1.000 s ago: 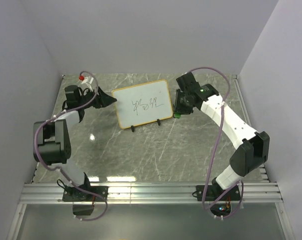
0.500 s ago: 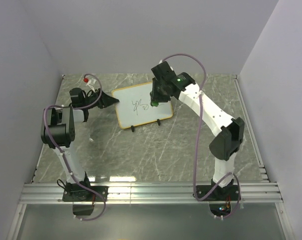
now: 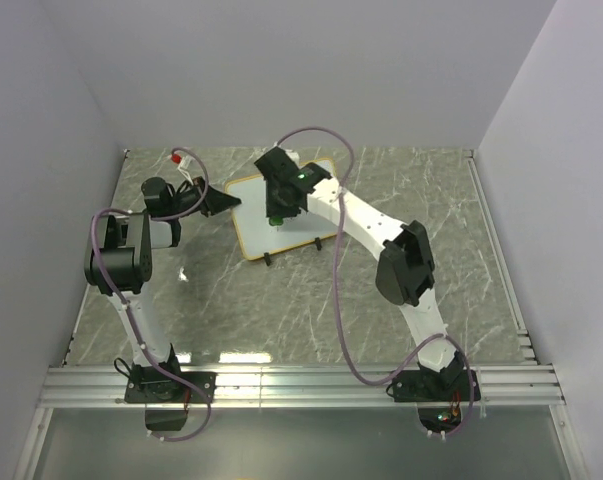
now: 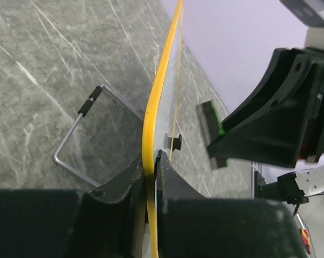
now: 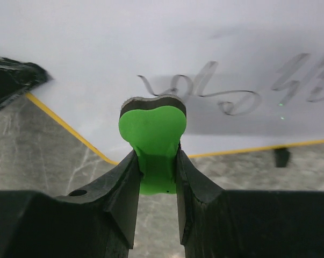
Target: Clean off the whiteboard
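Note:
The whiteboard (image 3: 249, 222) stands tilted on its two black feet at the back middle of the table. My left gripper (image 3: 231, 203) is shut on its left edge; the left wrist view shows the yellow frame (image 4: 152, 102) pinched between the fingers (image 4: 151, 159). My right gripper (image 3: 276, 214) is over the board's left half, shut on a green eraser (image 5: 152, 134). The eraser's dark felt end is a little off the white surface (image 5: 151, 48) just below grey scribbles (image 5: 204, 88). That eraser (image 4: 210, 122) also shows beside the board in the left wrist view.
A bent wire stand (image 4: 78, 137) props the board from behind. A small red-tipped object (image 3: 176, 157) sits on my left wrist. White walls close in on three sides, and a metal rail (image 3: 301, 385) runs along the near edge by the arm bases.
My right arm has swept left across the board with the eraser, from its right edge to its left half. The left gripper has closed on the board's left edge.

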